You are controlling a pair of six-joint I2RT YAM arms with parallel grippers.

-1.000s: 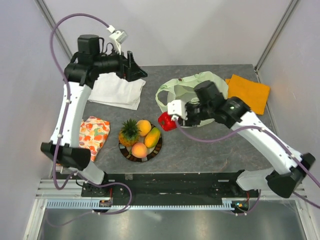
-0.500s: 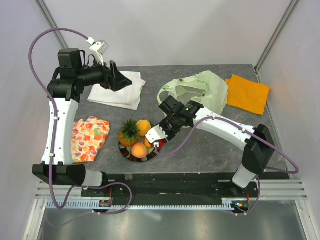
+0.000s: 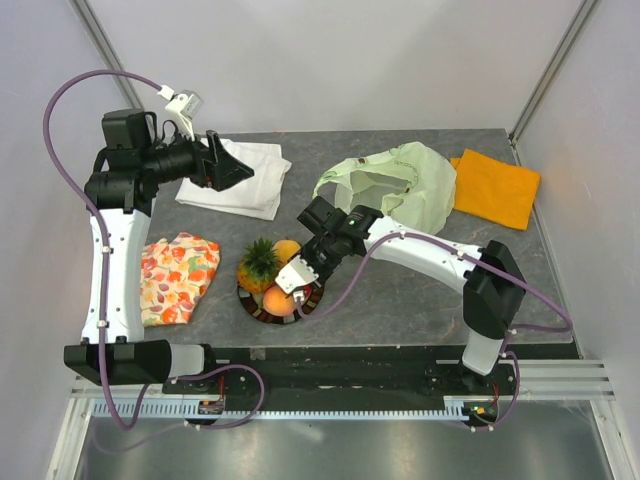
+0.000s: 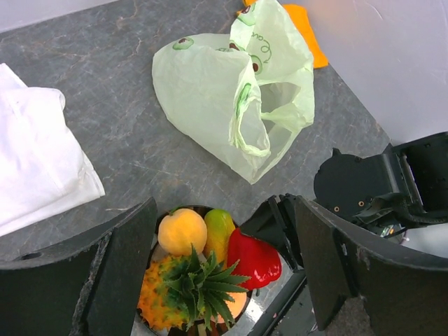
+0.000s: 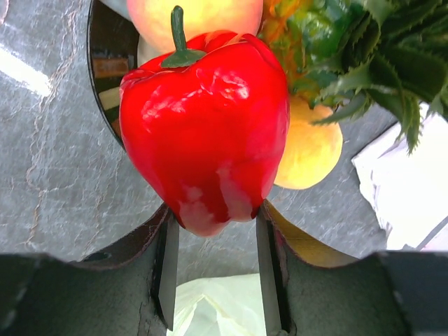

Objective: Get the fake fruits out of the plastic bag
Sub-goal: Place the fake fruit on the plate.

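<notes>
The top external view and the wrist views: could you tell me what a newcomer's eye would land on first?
The glossy red pepper stands out most, pinched at the end away from its stem by the right gripper, at the edge of the dark plate near the table's front, where a pineapple and other fruits sit. Behind it, the pale-green plastic bag lies crumpled beside a bright orange cloth.

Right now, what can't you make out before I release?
- Inside the plastic bag: its own folds hide it, top and left wrist views.
- Whether the red pepper touches the plate: right wrist, pepper hides contact; top, right gripper covers it.
</notes>
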